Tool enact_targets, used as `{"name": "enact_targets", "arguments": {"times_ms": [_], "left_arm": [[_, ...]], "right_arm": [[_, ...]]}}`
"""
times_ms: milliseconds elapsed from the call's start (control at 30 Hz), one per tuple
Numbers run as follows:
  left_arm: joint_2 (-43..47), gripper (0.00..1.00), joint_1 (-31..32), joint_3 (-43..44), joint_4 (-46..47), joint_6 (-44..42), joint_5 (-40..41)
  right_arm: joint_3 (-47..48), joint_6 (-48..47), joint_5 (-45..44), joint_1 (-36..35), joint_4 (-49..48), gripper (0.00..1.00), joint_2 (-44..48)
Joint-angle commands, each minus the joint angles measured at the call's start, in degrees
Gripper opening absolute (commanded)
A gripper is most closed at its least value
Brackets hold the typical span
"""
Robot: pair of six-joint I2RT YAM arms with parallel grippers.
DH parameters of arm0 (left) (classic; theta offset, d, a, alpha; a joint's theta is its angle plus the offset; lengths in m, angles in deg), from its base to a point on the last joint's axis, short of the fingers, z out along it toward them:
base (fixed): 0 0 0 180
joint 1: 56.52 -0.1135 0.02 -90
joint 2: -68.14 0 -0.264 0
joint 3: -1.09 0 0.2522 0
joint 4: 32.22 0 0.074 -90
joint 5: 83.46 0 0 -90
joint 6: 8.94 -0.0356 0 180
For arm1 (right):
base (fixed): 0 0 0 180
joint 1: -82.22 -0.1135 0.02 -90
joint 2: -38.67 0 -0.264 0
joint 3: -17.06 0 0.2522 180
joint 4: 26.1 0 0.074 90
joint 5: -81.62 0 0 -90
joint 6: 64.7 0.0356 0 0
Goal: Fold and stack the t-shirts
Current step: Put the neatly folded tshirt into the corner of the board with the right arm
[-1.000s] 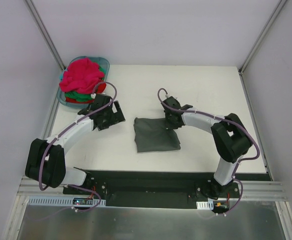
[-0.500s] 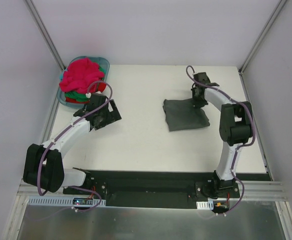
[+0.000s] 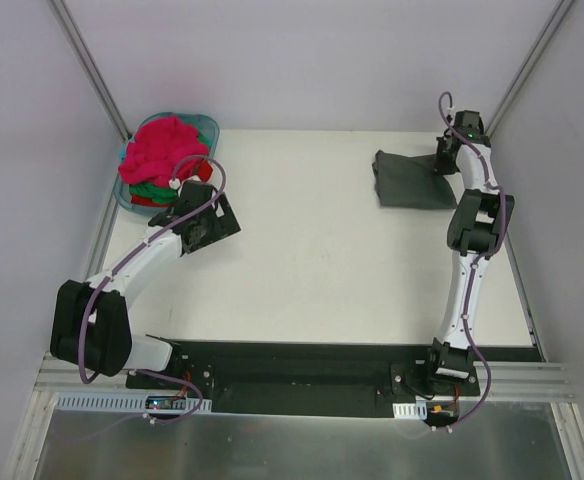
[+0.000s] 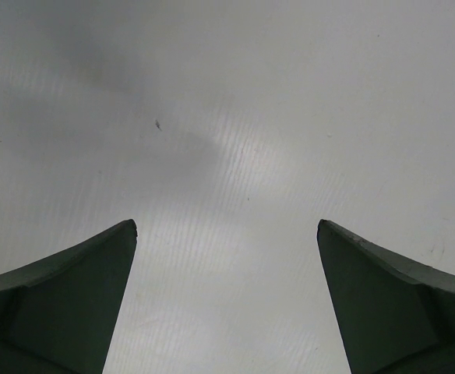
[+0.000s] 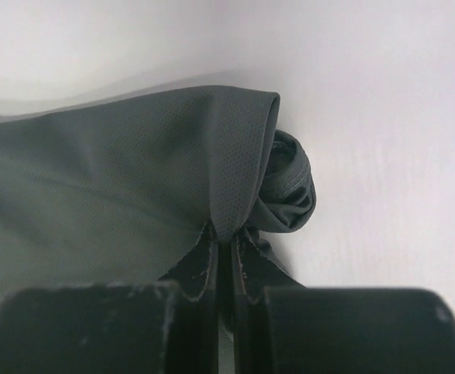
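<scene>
At the far right corner of the worktop (image 3: pixel 312 260), the right hand (image 5: pixel 226 238) is clamped tight on a bunched edge of the charcoal t-shirt (image 3: pixel 412 182). The shirt lies folded into a flat, rough square, with one rolled fold bulging beside the fingers. The spot looks chosen to park the finished shirt as the base of a stack, away from the middle where folding would be done. Across the worktop, the left hand (image 3: pixel 210 222) hovers with its fingers spread wide apart, holding nothing. Its own camera shows only bare surface beneath it. It sits just beside the teal basket (image 3: pixel 212 124) at the far left corner, seemingly placed to reach for the next garment. By count there are two arms, one basket and one folded shirt out on the worktop. The heap in the basket shows four colours: a pink-red shirt (image 3: pixel 164 148) crumpled on top, a green shirt (image 3: pixel 150 186) below it and a red shirt (image 3: pixel 158 200) at the bottom, with a bit of light blue at the left edge. Whether more shirts lie underneath cannot be told from here.
</scene>
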Motion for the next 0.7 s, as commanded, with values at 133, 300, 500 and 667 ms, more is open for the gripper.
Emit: {"name": "enact_targets", "arguments": {"times_ms": [133,300,500,667], "left_arm": [[-4.6,0.99,-0.6,5.6,-0.9,-2.1,1.1],[-6.1,0.99,-0.6,6.9,-1.2,-1.6,0.1],[-6.0,0.99,-0.6,7.5,-1.4,-1.8,0.2],[-5.5,0.99,-0.6,7.7,-1.4,-1.4,1.3]], "right_arm": [[4.7,-1.4,3.5,4.1,-5.4,0.09,-1.2],[6.2,-3.1,2.8,4.6,-7.6,0.1,-2.1],[8.7,-0.9,8.9,6.7,-10.0,0.16,-3.7],[6.1,1.1,8.9,7.4,-11.8,0.2,-2.3]]}}
